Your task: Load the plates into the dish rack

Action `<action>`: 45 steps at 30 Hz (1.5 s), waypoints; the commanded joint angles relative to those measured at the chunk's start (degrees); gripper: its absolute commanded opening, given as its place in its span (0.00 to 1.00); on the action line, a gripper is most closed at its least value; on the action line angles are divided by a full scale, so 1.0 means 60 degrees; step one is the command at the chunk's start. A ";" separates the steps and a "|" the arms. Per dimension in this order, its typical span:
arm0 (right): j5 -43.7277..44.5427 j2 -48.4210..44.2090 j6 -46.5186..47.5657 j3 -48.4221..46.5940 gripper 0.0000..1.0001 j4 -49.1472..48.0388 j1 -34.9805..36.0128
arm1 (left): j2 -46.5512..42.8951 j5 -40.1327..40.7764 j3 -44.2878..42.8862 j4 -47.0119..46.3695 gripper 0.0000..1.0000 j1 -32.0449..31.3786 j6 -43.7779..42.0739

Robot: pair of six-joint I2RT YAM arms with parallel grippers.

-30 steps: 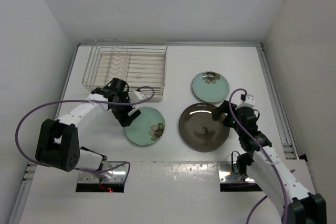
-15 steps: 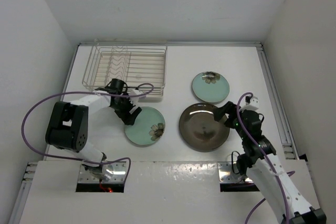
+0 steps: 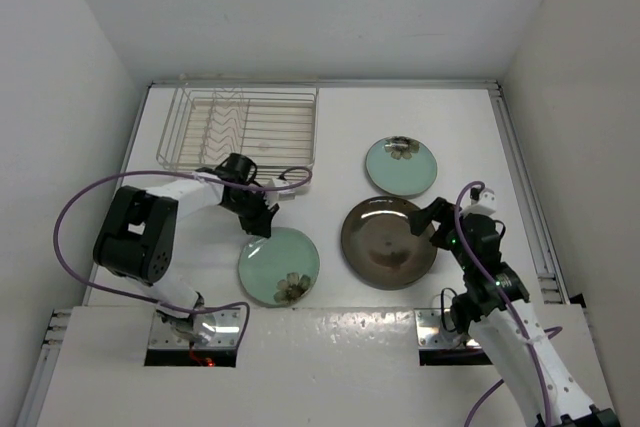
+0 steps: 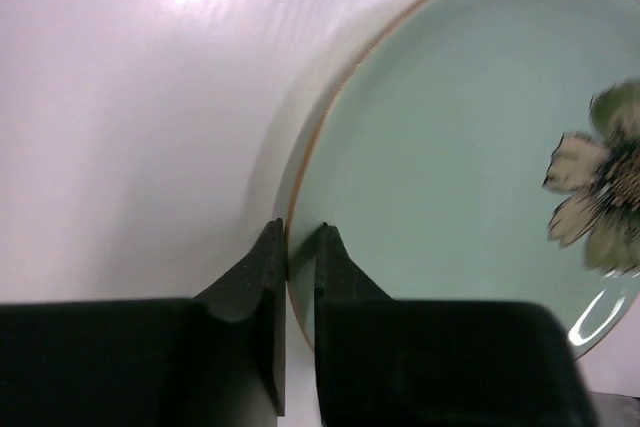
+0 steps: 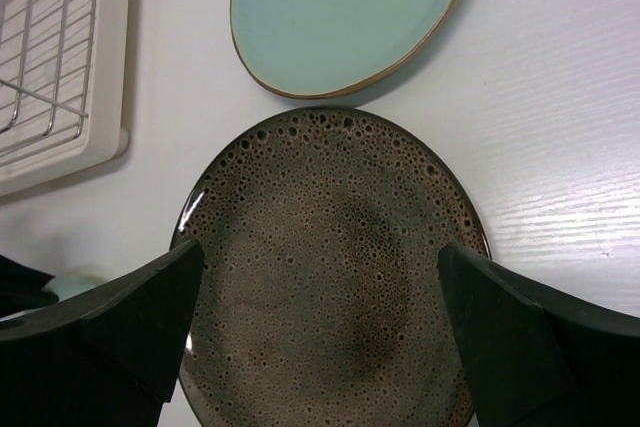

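White tabletop [image 3: 330, 127] walled in by pale panels carries everything: the dish rack [image 3: 240, 127] sits at about 10 o'clock and holds no plates that I can see, and all three plates lie flat outside it. The nearer mint plate [image 3: 279, 265] rests at 7 o'clock, the brown plate [image 3: 389, 242] at 4 o'clock and the far mint plate [image 3: 400, 166] at 2 o'clock, just beyond the brown one. The left fingers [image 4: 262, 282] are pinched together on the nearer mint plate's rim at its 11 o'clock edge, one finger outside the lip and one on the glazed face. An edge grip looks like the only purchase on a flat plate, and it should let the plate be tipped upright for the rack's dividers. The left arm is folded tight, its forearm running low towards 3 o'clock with the wrist dropped almost to the tabletop. The right fingers [image 5: 140, 322] stand wide apart and hold nothing, hovering over the brown plate's 3 o'clock side. They seem lined up on the brown plate, though no grip has begun there. That arm rises from its base and leans towards 11 o'clock.
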State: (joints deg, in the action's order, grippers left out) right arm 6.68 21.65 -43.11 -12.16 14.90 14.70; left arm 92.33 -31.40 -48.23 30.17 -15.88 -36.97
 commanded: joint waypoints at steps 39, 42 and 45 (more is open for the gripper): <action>-0.6679 1.2020 0.3421 -0.4403 0.49 -0.7916 0.4653 | -0.2865 -0.0405 -0.1996 0.3218 0.00 -0.1484 0.0244; -0.6970 1.2592 0.2723 -0.4375 0.33 -0.8848 0.4757 | -0.2953 -0.0597 -0.1996 0.3218 0.00 -0.1484 0.0244; -0.7309 1.2871 0.2120 -0.4009 0.10 -1.0358 0.4772 | -0.2953 -0.0859 -0.1807 0.3218 0.00 -0.1484 0.0244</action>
State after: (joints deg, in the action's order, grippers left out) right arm -34.20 98.26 -26.52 -36.88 -33.98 43.31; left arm 76.55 -31.64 -59.99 49.93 -24.14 -35.11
